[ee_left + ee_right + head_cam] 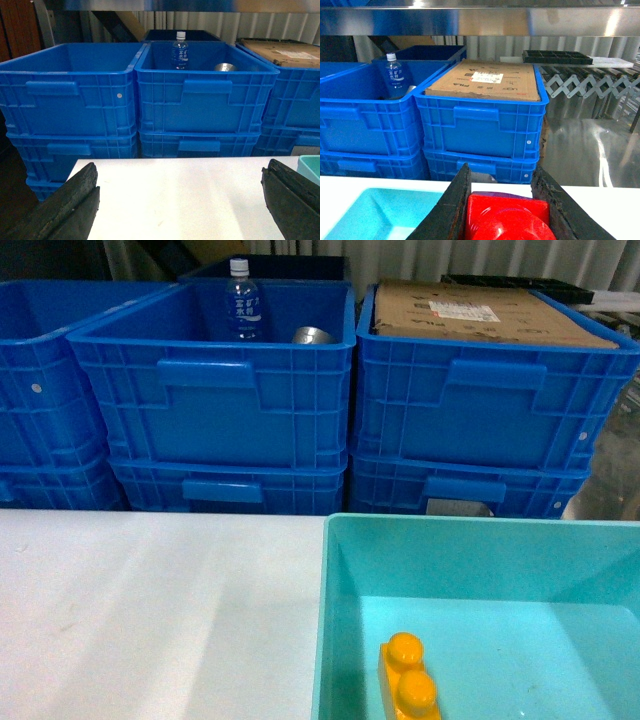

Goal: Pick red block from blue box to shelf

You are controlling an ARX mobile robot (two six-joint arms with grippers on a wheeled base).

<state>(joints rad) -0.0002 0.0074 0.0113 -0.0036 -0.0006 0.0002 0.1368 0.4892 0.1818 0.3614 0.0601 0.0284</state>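
One red block (509,220) sits clamped between the right gripper's (506,212) dark fingers (451,210) above the white table (150,610), beside the blue box (480,580) holding a yellow brick (410,680), while the left gripper (180,200) hangs wide open, empty.

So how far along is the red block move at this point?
Done: the red block is out of the blue box, clamped in the right gripper; only the yellow brick shows inside. In hand: carrying. Left: setting it on the shelf. The left gripper is open, idle.
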